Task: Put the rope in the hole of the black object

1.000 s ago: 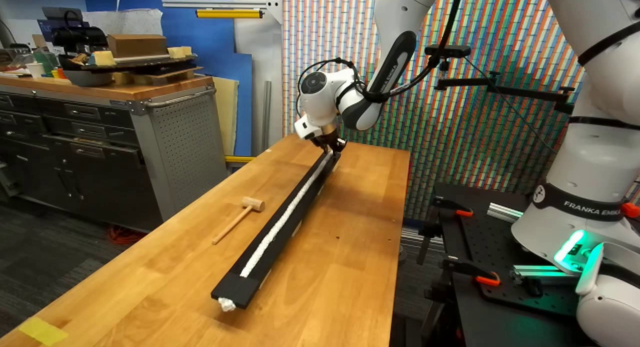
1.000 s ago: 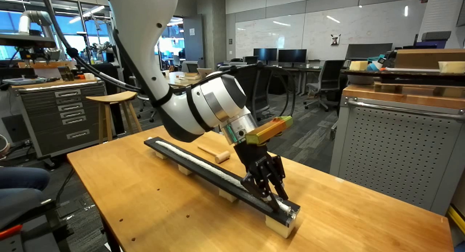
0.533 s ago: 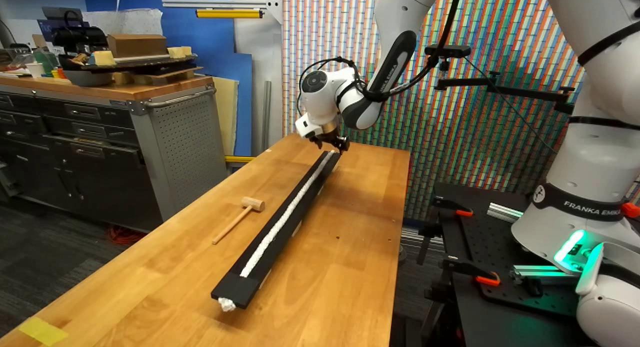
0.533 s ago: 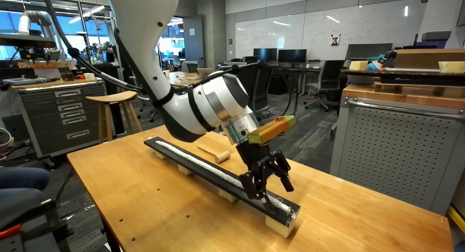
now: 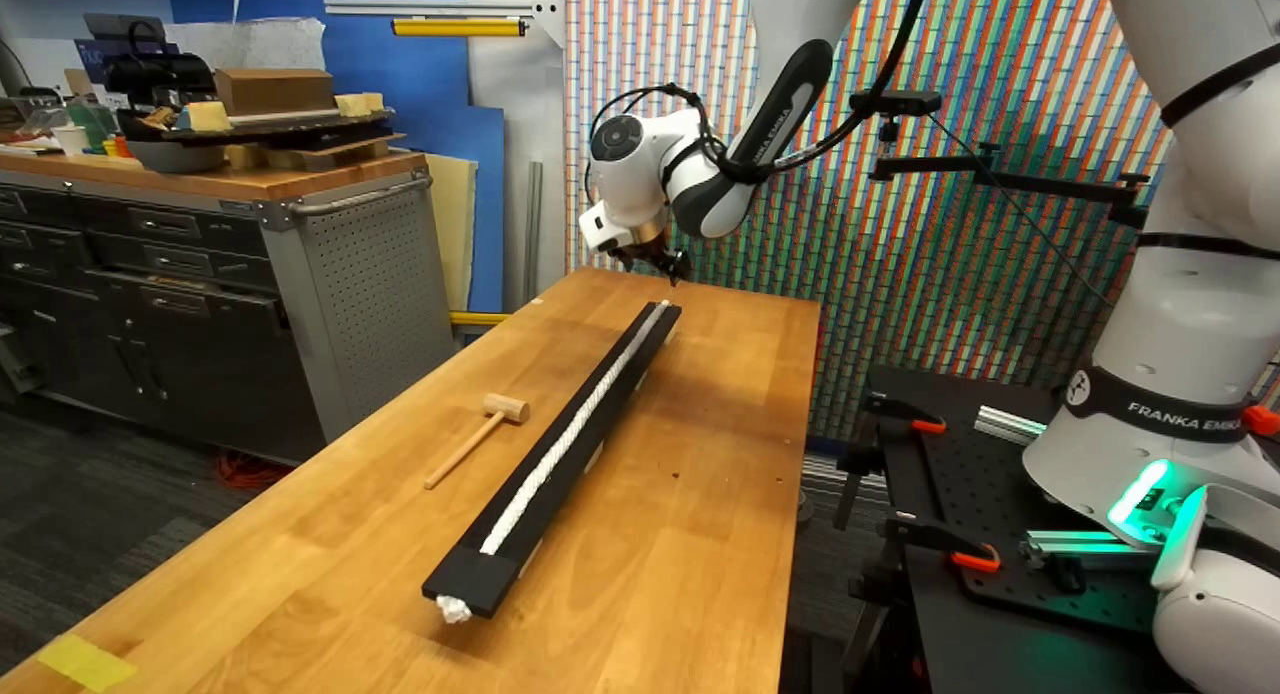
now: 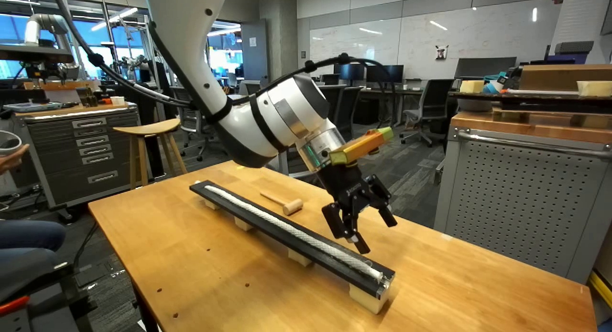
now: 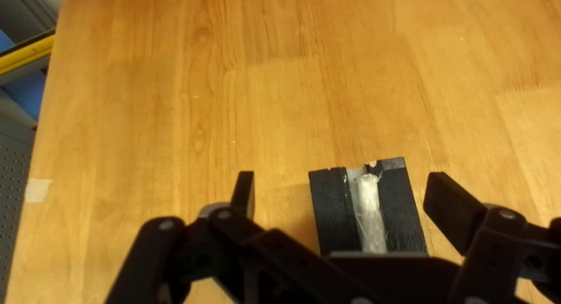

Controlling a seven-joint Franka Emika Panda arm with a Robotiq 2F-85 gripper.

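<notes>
Wooden counter [image 5: 730,514] carries the black object [image 5: 592,432] parallel to its long edges; the rope [image 5: 572,429] lies in the hole [image 7: 354,177]. Near one short edge, the end effector [image 6: 377,234] has just risen clear, jaws wide apart, holding nothing, so the placing is probably finished.

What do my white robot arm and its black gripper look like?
The smooth, rounded white robot arm has black bands, a black cable and a black base ring lettered FRANKA EMIKA. A silver collar leads to the jointed black two-fingered gripper, and an orange and yellow-green box sits at the wrist.
</notes>
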